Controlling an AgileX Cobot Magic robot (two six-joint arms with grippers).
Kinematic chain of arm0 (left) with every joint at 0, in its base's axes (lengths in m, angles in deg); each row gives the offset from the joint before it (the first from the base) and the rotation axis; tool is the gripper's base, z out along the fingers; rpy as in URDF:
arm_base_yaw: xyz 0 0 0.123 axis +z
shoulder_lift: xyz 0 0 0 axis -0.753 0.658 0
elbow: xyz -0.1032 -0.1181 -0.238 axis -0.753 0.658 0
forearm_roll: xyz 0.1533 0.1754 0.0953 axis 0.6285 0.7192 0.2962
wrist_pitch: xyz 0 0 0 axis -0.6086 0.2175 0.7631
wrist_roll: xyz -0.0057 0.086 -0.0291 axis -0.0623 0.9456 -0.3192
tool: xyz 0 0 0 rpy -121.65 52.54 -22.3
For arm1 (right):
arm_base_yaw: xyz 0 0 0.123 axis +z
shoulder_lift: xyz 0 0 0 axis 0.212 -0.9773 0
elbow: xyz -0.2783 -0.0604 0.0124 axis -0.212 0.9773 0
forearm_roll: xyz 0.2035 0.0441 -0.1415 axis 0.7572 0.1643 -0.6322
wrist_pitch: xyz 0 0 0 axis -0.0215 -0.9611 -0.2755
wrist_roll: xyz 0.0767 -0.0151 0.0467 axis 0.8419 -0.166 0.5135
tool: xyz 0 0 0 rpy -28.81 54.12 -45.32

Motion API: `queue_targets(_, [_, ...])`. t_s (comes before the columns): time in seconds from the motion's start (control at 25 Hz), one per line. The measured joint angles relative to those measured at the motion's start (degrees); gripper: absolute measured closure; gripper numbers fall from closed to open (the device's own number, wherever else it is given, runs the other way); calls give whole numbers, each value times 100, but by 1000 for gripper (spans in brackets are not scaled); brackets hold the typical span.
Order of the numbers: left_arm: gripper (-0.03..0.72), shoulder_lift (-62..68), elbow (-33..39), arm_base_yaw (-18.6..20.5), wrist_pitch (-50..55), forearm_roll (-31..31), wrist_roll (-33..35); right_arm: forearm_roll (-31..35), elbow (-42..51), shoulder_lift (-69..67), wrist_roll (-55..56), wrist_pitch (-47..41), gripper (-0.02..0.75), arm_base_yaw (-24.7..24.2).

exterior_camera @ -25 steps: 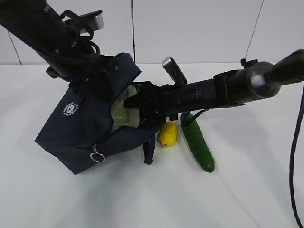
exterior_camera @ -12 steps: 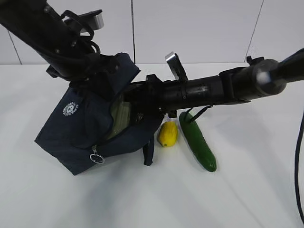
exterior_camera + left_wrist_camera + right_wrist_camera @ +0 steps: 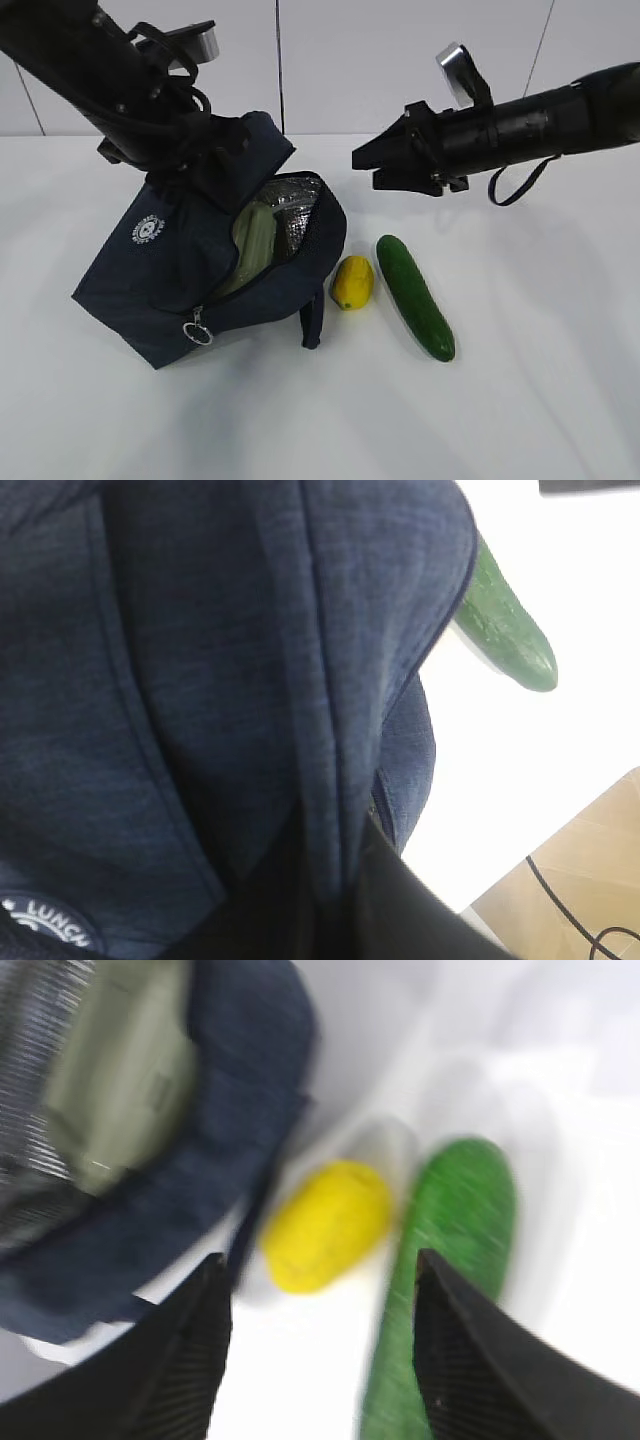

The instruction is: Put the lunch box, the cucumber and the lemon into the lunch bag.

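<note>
A dark navy boxy fabric lunch bag (image 3: 215, 265) sits tipped on a white table (image 3: 520, 400), its zippered mouth gaping toward the right so things can be slid in sideways rather than dropped from above. The left pincer (image 3: 195, 150) is buried in the bag's upper fabric; its own camera shows mostly dark cloth pressed close, so the tips cannot be seen, but it reads as clenched, and judging by the raised flap it is pinching the fabric there to keep the mouth propped open.

Inside the silver-lined opening, below and left of the right pincer (image 3: 375, 165), lies the clear rectangular lunch box with its pale sage-green lid (image 3: 255, 240), tilted on edge against the bag's wall — the first of three items apparently home.

The right pincer hangs in the air outside the bag, released and empty, its two black fingers (image 3: 190, 1360) spread apart. Directly beneath it in its own blurred view sits the small bright yellow oval lemon (image 3: 353, 282), framed between those fingers, just beside the bag's mouth. To the far side of the lemon, close but apart from it, rests the long dark green smooth cucumber (image 3: 415, 296), lying at a slant on the table.

Both the lemon and the cucumber remain outside.
</note>
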Motion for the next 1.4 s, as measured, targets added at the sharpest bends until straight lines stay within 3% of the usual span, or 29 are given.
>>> queue_targets(0.32, [685,0,0,0,0,8,0,-3701,-466,271,2031,79,300,65])
queue_targets(0.6, [685,0,0,0,46,8,36,-5241,-504,271,3107,244,300,416])
queue_targets(0.84, [685,0,0,0,67,8,51,-5808,-518,236,3520,591,300,819])
queue_targets(1.4, [685,0,0,0,80,46,68,-5878,-522,-391,3747,668,299,892])
